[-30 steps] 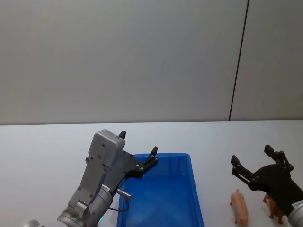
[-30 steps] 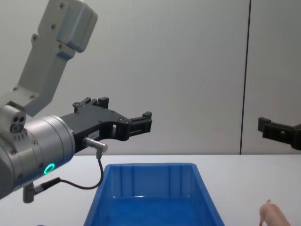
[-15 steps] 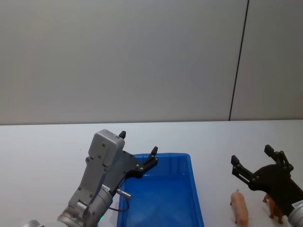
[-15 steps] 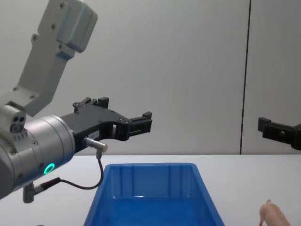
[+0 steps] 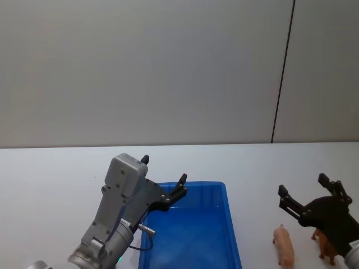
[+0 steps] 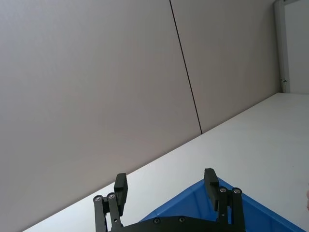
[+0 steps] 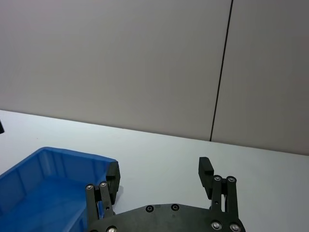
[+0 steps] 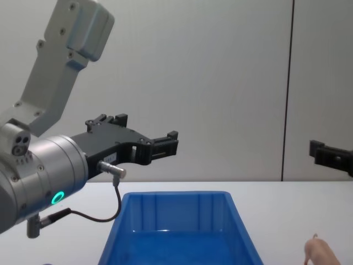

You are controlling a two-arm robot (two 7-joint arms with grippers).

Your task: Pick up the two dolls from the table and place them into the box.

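A pale pink doll (image 5: 284,245) stands on the white table (image 5: 50,185) to the right of the blue box (image 5: 221,207), and its top edge shows low in the chest view (image 8: 320,254). A brown doll (image 5: 325,245) stands just right of it, partly behind my right arm. My right gripper (image 5: 304,190) hovers open above the two dolls, holding nothing, and also shows as right gripper (image 7: 159,175). My left gripper (image 5: 164,171) hangs open over the box's far left corner, empty, seen as left gripper (image 6: 165,186) and left gripper (image 8: 140,135). The blue box (image 8: 165,207) holds nothing.
A grey wall with a dark vertical seam (image 5: 282,73) runs behind the table. White tabletop stretches to the left of the box and behind it.
My right gripper has shifted slightly to the right and down over the dolls. The left arm and the dolls have not moved.
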